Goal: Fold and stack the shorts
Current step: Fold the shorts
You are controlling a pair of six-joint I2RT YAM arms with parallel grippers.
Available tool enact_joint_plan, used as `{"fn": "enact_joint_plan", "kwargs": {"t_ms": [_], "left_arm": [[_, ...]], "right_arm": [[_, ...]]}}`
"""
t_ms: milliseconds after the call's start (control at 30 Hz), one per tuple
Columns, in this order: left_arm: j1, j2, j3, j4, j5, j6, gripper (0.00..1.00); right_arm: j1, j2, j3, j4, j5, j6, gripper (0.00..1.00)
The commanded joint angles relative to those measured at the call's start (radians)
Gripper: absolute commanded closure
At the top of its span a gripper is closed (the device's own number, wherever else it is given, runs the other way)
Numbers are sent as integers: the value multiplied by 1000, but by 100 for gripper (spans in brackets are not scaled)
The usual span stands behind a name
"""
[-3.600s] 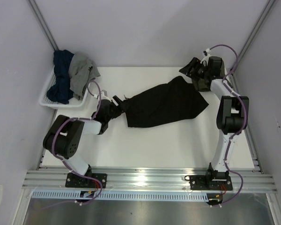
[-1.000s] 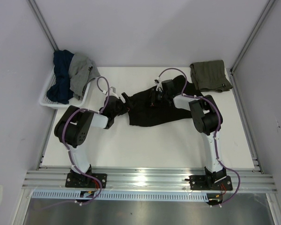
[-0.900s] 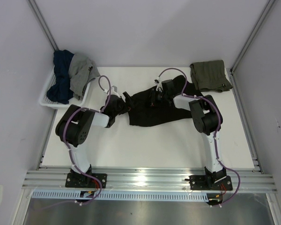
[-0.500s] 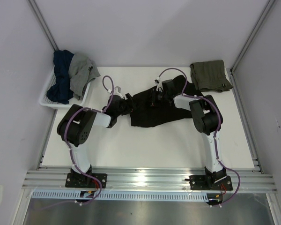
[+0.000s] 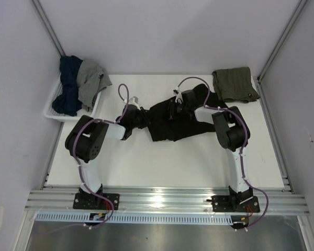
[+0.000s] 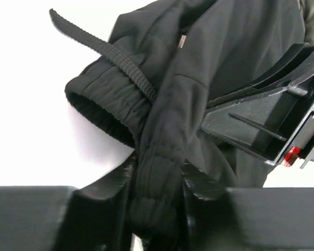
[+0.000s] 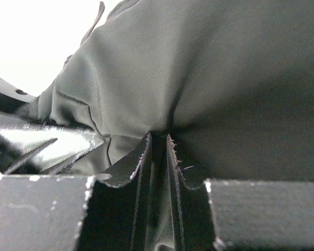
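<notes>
- While clamped on the thick gathered waistband of the black shorts (image 6: pixel 240 47), hold the left pincer (image 6: pixel 157 209) firm and low; cloth bulging up between its jaws, drawstring (image 6: pixel 110 55) trailing just beyond the tips.
- Right pincer (image 7: pixel 158 157): clenched on a thin pinch of the same black cloth, creases fanning away from the tips.
- From above: black shorts bunched on the table (image 5: pixel 162 167), lying between the two pincers and spreading away to the right pincer's side, both grips close together at one end.
- Draw the pincers apart sideways first, only until the waistband goes taut; likely needed before any neat fold.
- Lift evenly, both ends at one height, so the legs hang straight rather than twist.
- Mind the loose drawstring: liable to drag or get tucked into the fold.
- Judge the right-hand pinch as shallow; pull gently or risk slipping off.
- Olive shorts (image 5: pixel 234 83): folded flat, well beyond the right pincer at the far corner; probably the base for the stack.
- Leave the basket (image 5: pixel 49 112) of other clothes, well outside the left pincer, alone.
</notes>
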Motion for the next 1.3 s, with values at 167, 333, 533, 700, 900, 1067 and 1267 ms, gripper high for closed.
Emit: {"fn": "enact_joint_plan", "kwargs": {"t_ms": [167, 333, 533, 700, 900, 1067, 1267], "left_arm": [[3, -20, 131, -168, 27, 41, 95], [46, -72, 207, -389, 39, 118, 100], [107, -140, 264, -682, -7, 242, 100], [156, -153, 359, -883, -120, 360, 100], [205, -177, 358, -945, -145, 403, 100], [215, -94, 352, -913, -99, 416, 100], [218, -45, 349, -887, -90, 423, 97]], "right_arm": [[38, -46, -73, -17, 28, -18, 80], [99, -72, -122, 22, 65, 14, 80], [226, -116, -160, 83, 149, 69, 80], [315, -141, -157, 112, 220, 112, 71], [267, -273, -203, 115, 258, 101, 50], [210, -391, -298, 34, 324, 72, 47], [78, -616, -462, -38, 358, 55, 34]]}}
